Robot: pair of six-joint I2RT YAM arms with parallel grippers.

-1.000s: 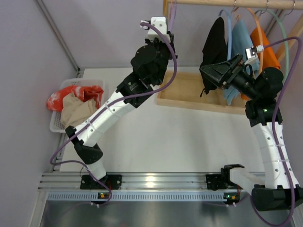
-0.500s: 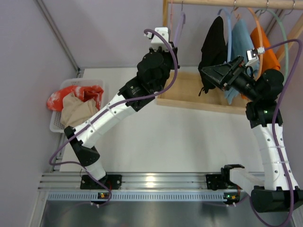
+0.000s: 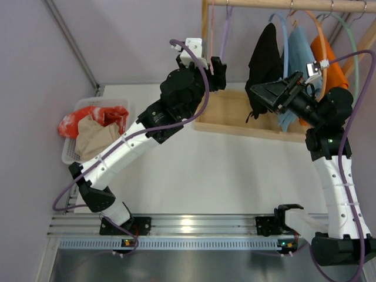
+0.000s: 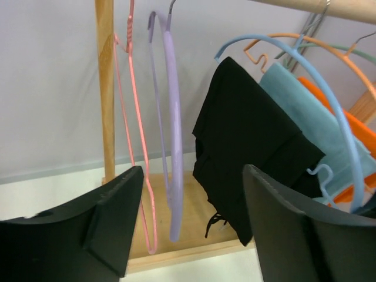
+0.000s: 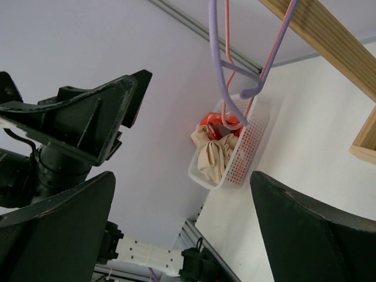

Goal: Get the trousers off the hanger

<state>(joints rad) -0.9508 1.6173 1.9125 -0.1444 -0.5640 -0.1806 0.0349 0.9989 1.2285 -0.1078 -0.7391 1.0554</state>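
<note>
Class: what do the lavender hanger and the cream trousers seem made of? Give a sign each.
The hanger: probably smooth plastic or coated wire; even colour, soft sheen. The trousers: soft matte cloth, seemingly; crumpled folds in the basket.

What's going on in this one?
The trousers are already off: they lie in the white basket on the left with a red-and-white cloth. The lavender hanger hangs bare on the wooden rail beside a pink hanger. The left hand is open in front of it, holding nothing. The right hand is open too, near the black garment.
</note>
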